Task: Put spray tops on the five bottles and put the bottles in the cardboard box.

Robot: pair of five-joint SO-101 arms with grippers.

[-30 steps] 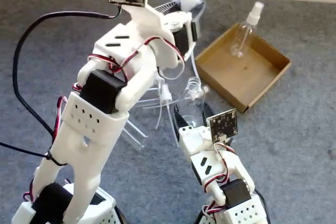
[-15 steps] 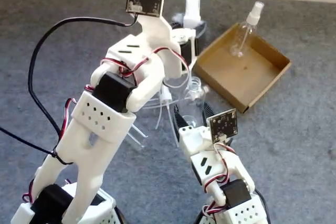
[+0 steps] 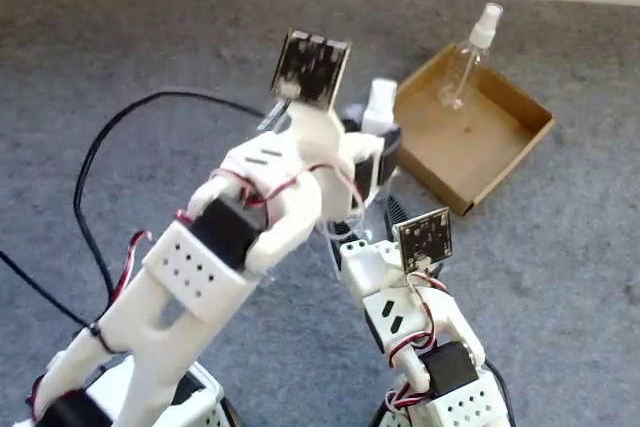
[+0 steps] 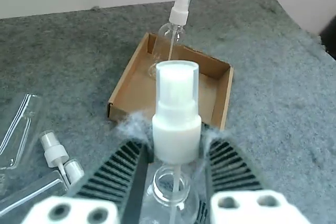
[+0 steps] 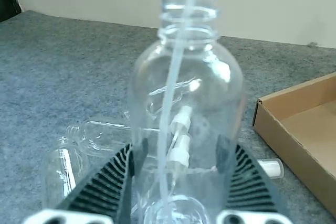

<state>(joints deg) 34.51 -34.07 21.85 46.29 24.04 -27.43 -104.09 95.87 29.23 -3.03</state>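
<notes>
My right gripper is shut on a clear open-necked bottle, held upright over the carpet. My left gripper is shut on a white spray top directly above that bottle's neck, and the top's thin tube runs down inside the bottle. In the high view the spray top sits just left of the cardboard box. One capped bottle stands in the box's far corner, also visible as the capped bottle in the left wrist view.
Loose spray tops and clear bottles lying flat rest on the grey carpet beside the held bottle. More bottles lie behind it. A spray top lies near the box wall.
The left arm has swung from the far side toward the right arm, carrying the spray top down over the held bottle's neck and feeding its tube inside. The right arm has stayed still.
</notes>
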